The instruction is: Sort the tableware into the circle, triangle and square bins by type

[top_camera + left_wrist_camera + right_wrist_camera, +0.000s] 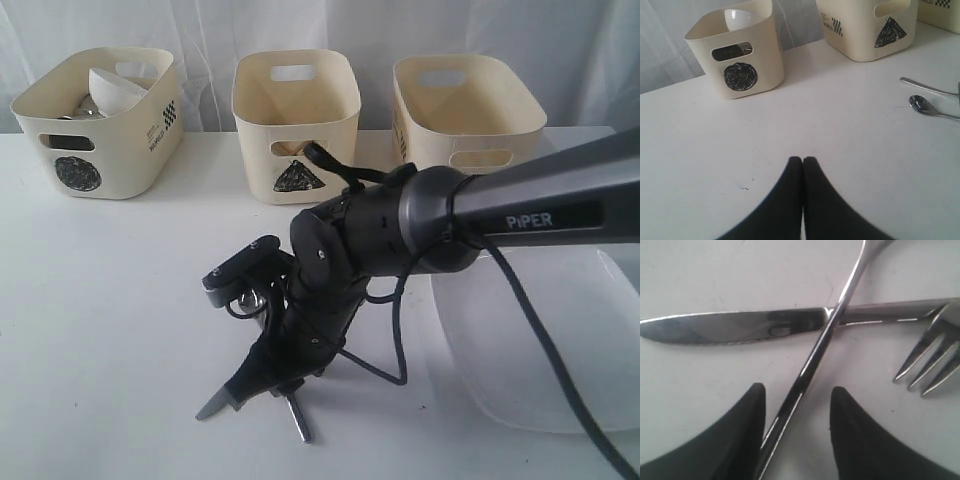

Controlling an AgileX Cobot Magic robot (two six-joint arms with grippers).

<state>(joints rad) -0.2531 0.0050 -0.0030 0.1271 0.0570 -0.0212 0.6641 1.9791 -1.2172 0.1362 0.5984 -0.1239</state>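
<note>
Lettering: arm (pixel 540 205) "PiPER", triangle tub (pixel 860 30) "WORLD"

The right pincer (pixel 262 392) points down at steel cutlery (pixel 300 422) on the table (pixel 120 300), beside the white plate (pixel 530 340).

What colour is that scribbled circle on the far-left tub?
Black. The circle is scribbled on a cream tub, and the left wrist view shows it best.

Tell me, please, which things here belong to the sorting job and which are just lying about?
Job: circle tub, triangle tub, third tub, white bowl, knife, fork, spoon, square plate, right claw.
Just there: curtain, arm cable, table.
</note>
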